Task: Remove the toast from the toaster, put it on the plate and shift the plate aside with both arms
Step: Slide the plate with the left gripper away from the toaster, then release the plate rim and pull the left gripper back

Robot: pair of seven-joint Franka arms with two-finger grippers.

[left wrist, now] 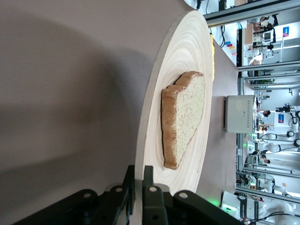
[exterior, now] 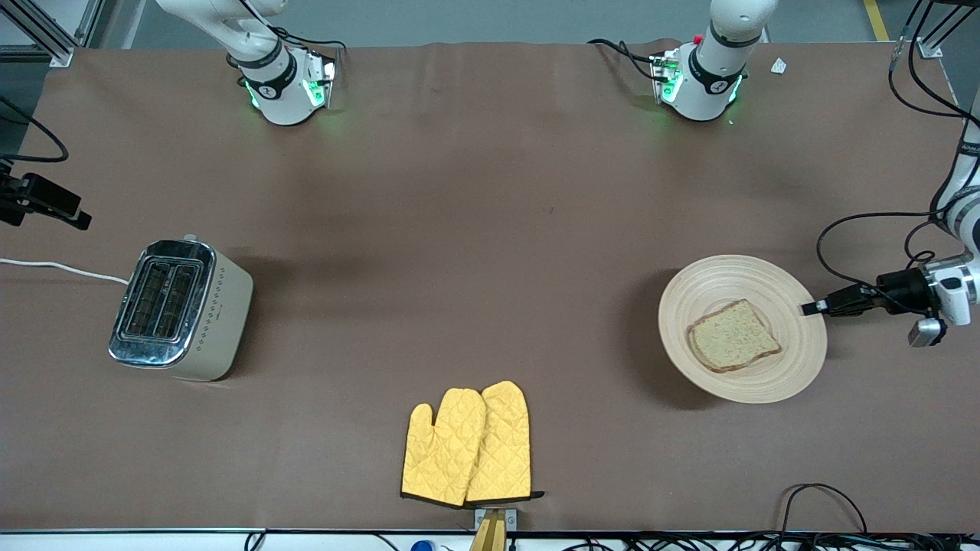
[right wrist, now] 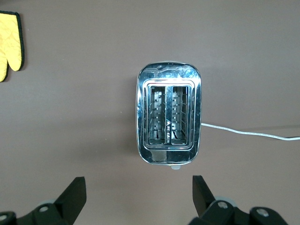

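Mitts (exterior: 468,445); left tool (exterior: 810,308) clamps plate (exterior: 708,287)

Table middle: bare brown cloth is seen between the toaster (exterior: 181,308) and the plate (exterior: 693,295).
Front edge: taken up midway by the yellow oven mitts (exterior: 468,445).
Right arm's end: blocked by the toaster and its white cord (exterior: 61,268); the slots are unobstructed from above, under the spread right gripper (right wrist: 139,196).
Left arm's end: the plate's rim is clamped by the left gripper (exterior: 810,308); the plate's centre is covered by the toast (exterior: 732,337).
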